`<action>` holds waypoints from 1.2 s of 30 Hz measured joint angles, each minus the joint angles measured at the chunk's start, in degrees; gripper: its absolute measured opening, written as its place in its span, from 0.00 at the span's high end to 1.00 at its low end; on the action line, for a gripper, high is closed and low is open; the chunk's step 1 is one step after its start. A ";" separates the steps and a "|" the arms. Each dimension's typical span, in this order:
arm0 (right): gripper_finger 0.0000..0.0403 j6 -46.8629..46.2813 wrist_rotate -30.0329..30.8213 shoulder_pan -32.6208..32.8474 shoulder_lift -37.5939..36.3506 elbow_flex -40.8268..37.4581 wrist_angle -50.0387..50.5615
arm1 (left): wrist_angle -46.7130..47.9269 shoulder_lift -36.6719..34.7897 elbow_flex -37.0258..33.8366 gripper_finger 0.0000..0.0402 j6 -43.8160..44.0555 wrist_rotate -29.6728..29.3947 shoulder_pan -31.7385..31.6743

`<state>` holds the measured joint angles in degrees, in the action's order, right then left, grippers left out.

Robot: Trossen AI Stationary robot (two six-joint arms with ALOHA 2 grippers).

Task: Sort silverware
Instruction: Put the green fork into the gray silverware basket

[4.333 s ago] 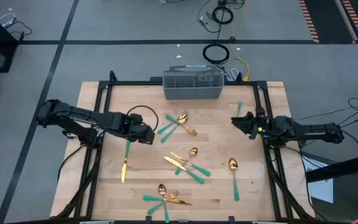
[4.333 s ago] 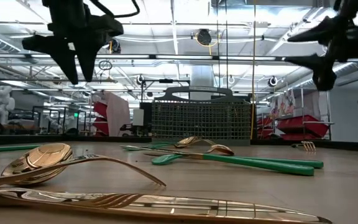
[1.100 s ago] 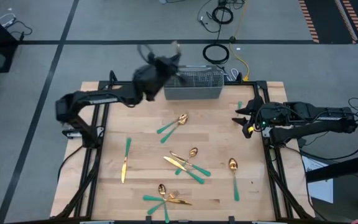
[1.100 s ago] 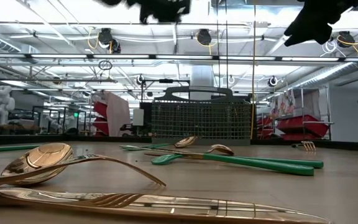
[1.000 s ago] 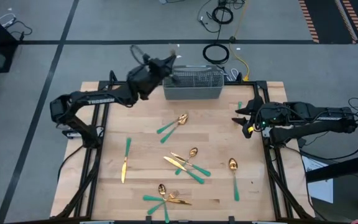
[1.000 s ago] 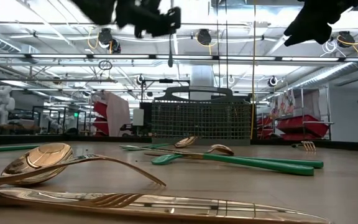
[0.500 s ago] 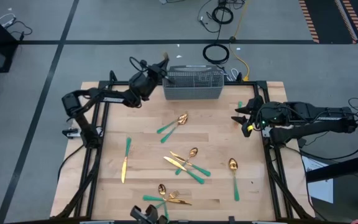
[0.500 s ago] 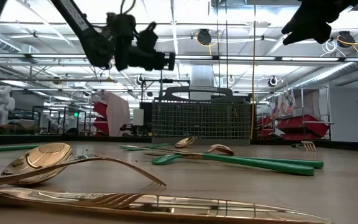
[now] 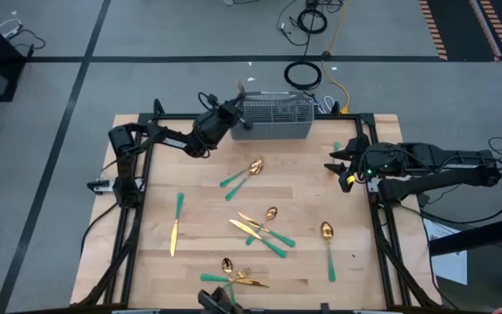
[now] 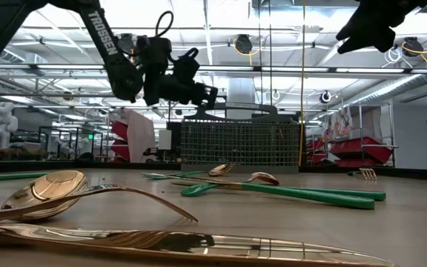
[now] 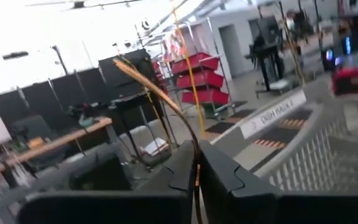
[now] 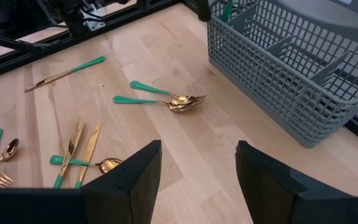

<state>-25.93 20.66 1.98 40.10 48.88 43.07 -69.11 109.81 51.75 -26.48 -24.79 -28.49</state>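
Note:
My left gripper hangs by the left end of the grey wire-mesh caddy, shut on one piece of silverware. That piece's gold part rises past the fingertips, and its teal handle shows over the caddy's corner. The other silverware lies flat on the wooden table: a spoon and fork near the caddy, a knife at the left, a crossed cluster in the middle, a spoon at the right and a cluster at the near edge. My right gripper is open above the table's right edge. My left gripper pinches the piece's thin gold part between its two fingers. The gold end sticks out beyond the fingertips. The piece is lifted clear of the table, next to the caddy's wire wall.
The caddy stands at the table's far edge with dividers inside. One teal-handled piece lies close to my right gripper. Black frame rails run along the table's left and right sides. Bare wood lies between the scattered pieces.
My left gripper has moved up from over the table's left side, toward the caddy's left end, carrying the piece of silverware. My right gripper has turned and risen a little.

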 joint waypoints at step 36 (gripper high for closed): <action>0.32 -0.42 0.00 0.00 0.00 -0.01 0.04 | 38.84 -11.75 0.02 0.75 16.43 12.31 -2.11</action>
<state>-26.35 20.67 1.98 40.10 48.87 43.11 -30.27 98.06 51.77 -10.05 -12.48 -30.60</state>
